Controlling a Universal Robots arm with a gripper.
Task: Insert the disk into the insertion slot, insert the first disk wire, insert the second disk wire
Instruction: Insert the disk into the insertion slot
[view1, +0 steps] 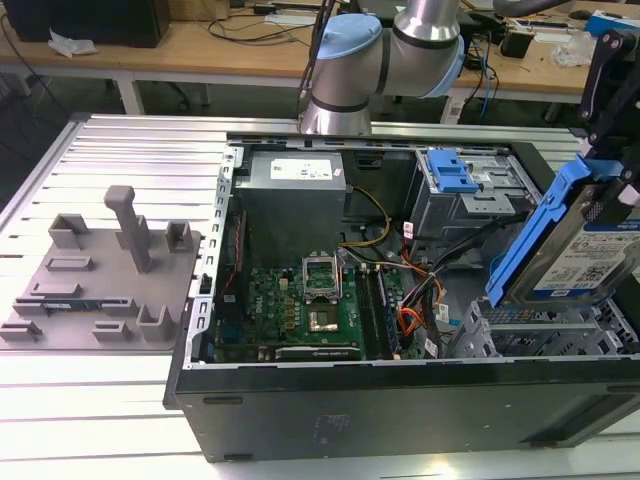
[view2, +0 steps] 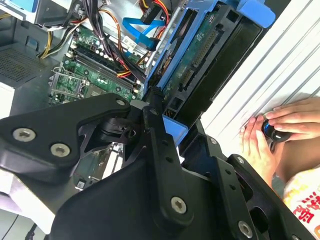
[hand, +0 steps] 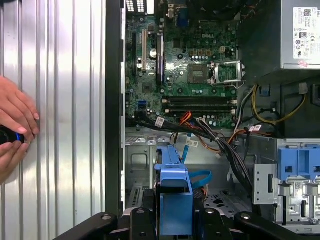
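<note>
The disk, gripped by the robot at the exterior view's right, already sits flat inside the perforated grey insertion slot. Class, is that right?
No. The exterior view shows the disk tilted above the insertion slot, not seated in it. The gripper does grip it, at that view's right.

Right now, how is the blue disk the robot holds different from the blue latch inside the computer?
The disk hangs tilted in the gripper above the case; the blue latch lies flat on its grey cage. The disk looks bigger, its blue framing a silver drive with a white label; the latch is plain blue. Both are bright blue plastic.
</note>
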